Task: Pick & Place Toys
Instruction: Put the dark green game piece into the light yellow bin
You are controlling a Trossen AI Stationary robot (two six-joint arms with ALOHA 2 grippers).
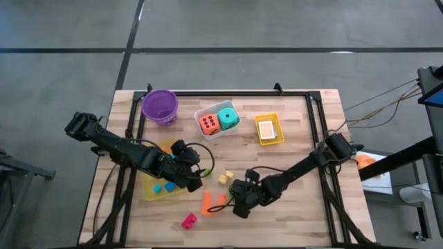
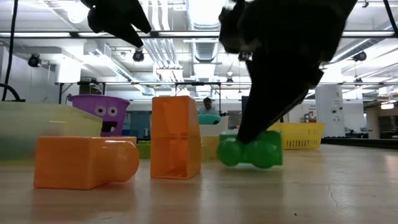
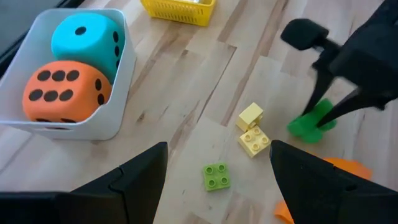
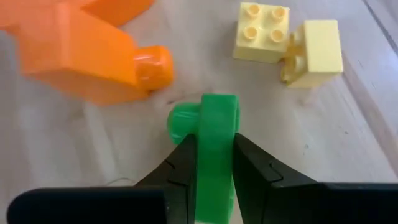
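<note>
Your right end effector [image 4: 214,165] is low over the front middle of the desk [image 1: 304,207]; its two dark fingers [image 4: 180,165] are clenched on a green block [image 4: 216,140], one on each side, and the block rests on the wood. Just beside it lie two orange blocks [image 2: 84,162]; in the low view one lies flat and the other [image 2: 176,137] stands upright, and the green block [image 2: 250,151] is just past them. Two pale yellow blocks [image 4: 289,40] touch each other near the green one; a small flat green block [image 3: 216,177] lies apart from them.

Your left end effector [image 3: 214,186] hangs over bare wood just right of the yellow tray [image 1: 149,190] at the left side of the desk; its fingers [image 3: 140,177] stand wide apart and hold nothing.

The orange die [image 3: 62,90] and the teal die [image 3: 87,37] sit side by side in the white tray [image 3: 121,93] at the back; a pink block [image 1: 188,220] lies alone near the front edge; the purple bowl [image 1: 160,106] stands at the back left.
</note>
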